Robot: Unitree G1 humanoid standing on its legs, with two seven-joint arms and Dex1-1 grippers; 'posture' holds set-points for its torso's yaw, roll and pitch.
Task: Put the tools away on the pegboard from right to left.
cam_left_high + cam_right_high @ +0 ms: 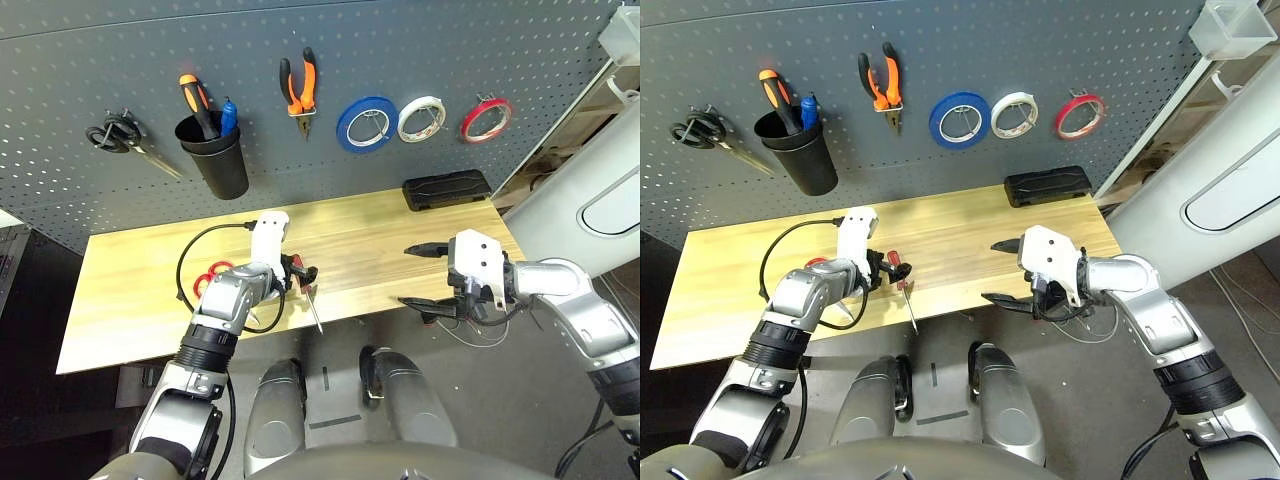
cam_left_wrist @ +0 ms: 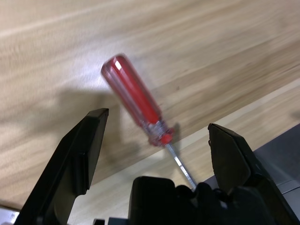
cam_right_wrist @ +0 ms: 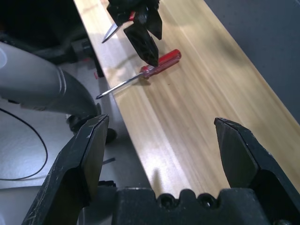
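Red-handled screwdriver lies at worktop front edge; left tool straddles it, fingers apart, ready to clamp. Right tool idle beside, apart.

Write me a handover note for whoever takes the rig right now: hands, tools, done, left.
Left hand: open, empty, poised over the red-handled screwdriver, not gripping it.
Right hand: open, empty, off the table's near right edge.
Done: red tape ring and orange-and-black pliers hang on the pegboard.
Left: the screwdriver lies on the table, shaft overhanging the near edge; the red-handled scissors lie by the left forearm, partly hidden.
Likely next: close on the screwdriver handle and stow it, then the scissors.
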